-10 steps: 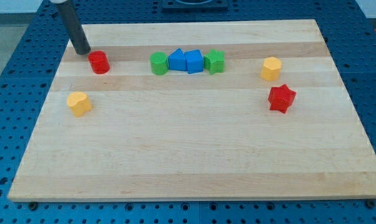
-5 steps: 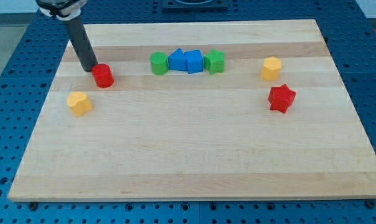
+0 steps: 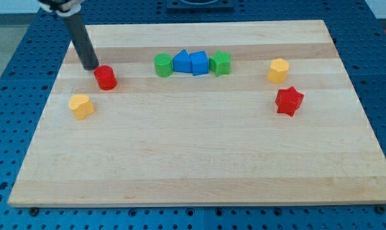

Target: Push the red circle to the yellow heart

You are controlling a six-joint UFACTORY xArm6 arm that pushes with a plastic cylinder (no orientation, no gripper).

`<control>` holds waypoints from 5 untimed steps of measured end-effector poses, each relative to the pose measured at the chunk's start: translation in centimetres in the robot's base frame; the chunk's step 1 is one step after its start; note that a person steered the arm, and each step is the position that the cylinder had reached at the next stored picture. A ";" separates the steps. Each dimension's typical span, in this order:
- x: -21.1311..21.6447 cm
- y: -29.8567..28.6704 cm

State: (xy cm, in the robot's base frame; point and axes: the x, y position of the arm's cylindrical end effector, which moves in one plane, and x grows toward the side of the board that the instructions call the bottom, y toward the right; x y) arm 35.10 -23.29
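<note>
My tip sits just up-left of the red circle — very close, can't tell if it's touching. No gripper on this rig, just the dark rod, so nothing to report as spread or pinching.

Red circle is near the bench's left side, upper part. Yellow heart lies below and to the left of it, near but apart, close to the bench's left edge.

Row at the view's top centre, blocks touching or nearly so: green block, blue block, second blue block, second green block.

On the view's right — yellow block, with the red star just below it, apart.
</note>
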 end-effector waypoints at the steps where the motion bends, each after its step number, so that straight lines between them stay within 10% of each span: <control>1: 2.0 0.0; 5: 0.6 6.6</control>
State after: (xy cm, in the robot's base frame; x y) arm 35.73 -16.73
